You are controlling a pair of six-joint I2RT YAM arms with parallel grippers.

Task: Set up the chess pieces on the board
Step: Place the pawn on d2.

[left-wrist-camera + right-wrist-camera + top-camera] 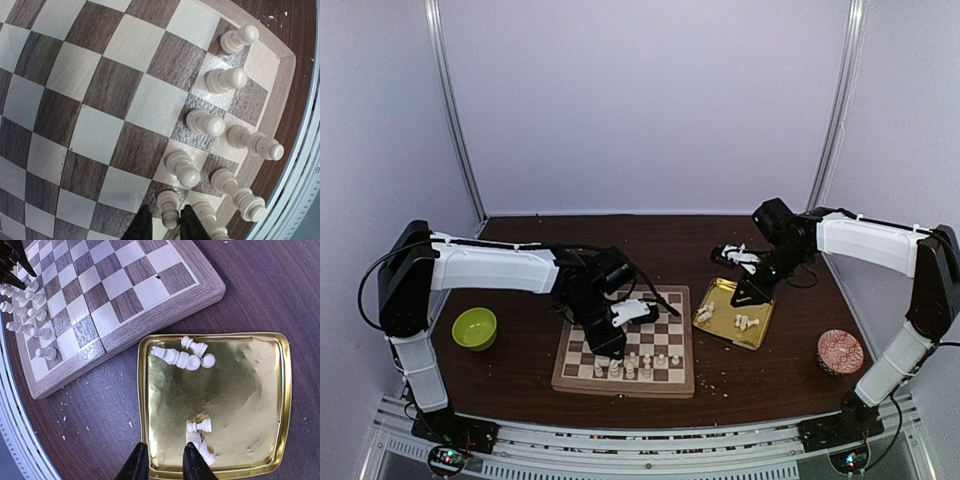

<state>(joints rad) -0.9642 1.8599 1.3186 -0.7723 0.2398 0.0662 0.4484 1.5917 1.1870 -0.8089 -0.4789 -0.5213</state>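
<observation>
The board point(620, 385) lies in front of the left arm; several cream chess pieces point(205, 122) stand in two rows along its near edge. My left gripper point(166, 226) hangs over that edge. Its fingers straddle a standing pawn point(170, 205), slightly apart from it, open. Several more chess pieces point(182, 357) lie on their sides in the gold tray point(235, 390). My right gripper point(162, 462) hovers over the tray's right part, open, with nothing between its fingers. A lying pawn point(200, 426) and another piece point(204, 450) rest just beside its right finger.
A green bowl point(475, 328) sits left of the board and a red patterned dish point(840, 352) sits at the right. White crumbs point(65, 410) dot the dark table between board and tray. The tray point(765, 335) lies close to the board's right side.
</observation>
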